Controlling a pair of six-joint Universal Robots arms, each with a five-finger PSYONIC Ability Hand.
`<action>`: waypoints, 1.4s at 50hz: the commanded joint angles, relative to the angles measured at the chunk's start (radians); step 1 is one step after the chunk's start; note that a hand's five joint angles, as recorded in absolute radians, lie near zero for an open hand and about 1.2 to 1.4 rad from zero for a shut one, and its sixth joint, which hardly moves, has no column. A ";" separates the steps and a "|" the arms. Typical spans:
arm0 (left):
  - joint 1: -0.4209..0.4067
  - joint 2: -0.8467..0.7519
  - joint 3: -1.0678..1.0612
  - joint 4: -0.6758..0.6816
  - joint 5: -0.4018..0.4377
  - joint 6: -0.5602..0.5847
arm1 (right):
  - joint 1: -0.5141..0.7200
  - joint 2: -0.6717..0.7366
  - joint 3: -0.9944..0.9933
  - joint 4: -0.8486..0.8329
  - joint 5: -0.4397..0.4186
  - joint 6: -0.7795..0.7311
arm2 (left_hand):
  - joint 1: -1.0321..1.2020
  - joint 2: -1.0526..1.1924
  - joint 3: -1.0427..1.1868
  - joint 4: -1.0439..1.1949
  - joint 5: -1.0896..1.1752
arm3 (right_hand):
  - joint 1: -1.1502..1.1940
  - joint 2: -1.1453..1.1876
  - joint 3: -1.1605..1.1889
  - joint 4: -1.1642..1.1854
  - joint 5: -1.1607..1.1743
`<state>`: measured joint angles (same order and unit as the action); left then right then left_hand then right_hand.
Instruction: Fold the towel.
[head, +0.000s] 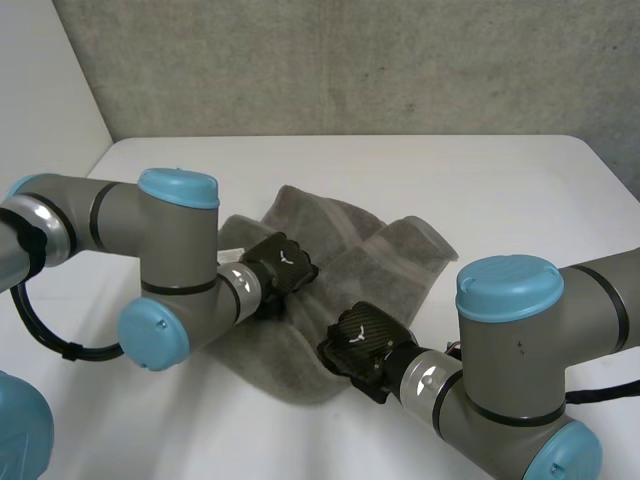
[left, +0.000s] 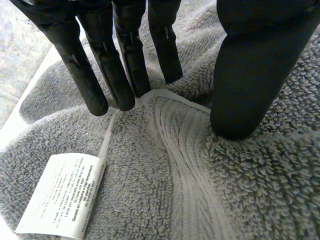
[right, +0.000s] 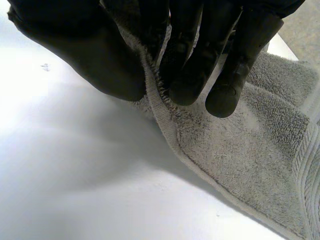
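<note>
From my station I see the grey towel (head: 385, 262) lying crumpled in the middle of the white counter (head: 480, 190), with several folds and one end bunched up on the far side. Both arms reach over it from the near side.

The left hand (head: 282, 262) is on the middle part of the towel. In its wrist view the fingers (left: 120, 75) are straight and stand with their tips on the terry cloth. The thumb (left: 250, 75) is set well apart from them and its tip also rests on the cloth. A woven hem band (left: 175, 135) with a raised corner lies between the fingers and the thumb, but I do not see it squeezed. So this hand is spread and only touches the towel. A white care label (left: 62, 192) with small print lies flat on the cloth near the fingertips.

The right hand (head: 362, 342) is at the near edge of the towel. In its wrist view the thumb (right: 85, 50) and the curled fingers (right: 192, 65) are pressed together on the hemmed edge (right: 167, 117), which runs up between them. This hand is pinching the towel. The edge is lifted a little there, and the rest of the cloth lies on the counter.
</note>
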<state>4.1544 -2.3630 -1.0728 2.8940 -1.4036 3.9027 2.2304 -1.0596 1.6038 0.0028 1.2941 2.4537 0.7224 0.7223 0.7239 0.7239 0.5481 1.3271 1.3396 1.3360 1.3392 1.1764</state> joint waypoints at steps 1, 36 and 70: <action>0.015 0.008 0.002 -0.001 -0.008 0.018 | 0.000 0.007 -0.001 0.000 -0.001 -0.001 | 0.046 0.046 0.045 0.045 0.046 | 0.069 0.057 0.060 0.057 0.045; 0.072 0.091 -0.082 -0.002 0.006 0.015 | 0.000 0.027 -0.002 -0.009 0.001 -0.010 | -0.092 -0.092 -0.093 -0.093 -0.092 | 0.069 0.057 0.060 0.057 0.045; 0.116 0.125 -0.102 -0.125 -0.006 0.109 | 0.000 0.052 -0.015 -0.010 0.002 -0.016 | 0.517 0.517 0.515 0.515 0.517 | 0.069 0.057 0.060 0.057 0.045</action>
<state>4.2451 -2.2427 -1.1581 2.7773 -1.4055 3.9841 2.2304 -1.0087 1.5936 -0.0077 1.2958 2.4378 0.7477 0.7488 0.7494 0.7489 0.5725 1.3272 1.3396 1.3360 1.3392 1.1764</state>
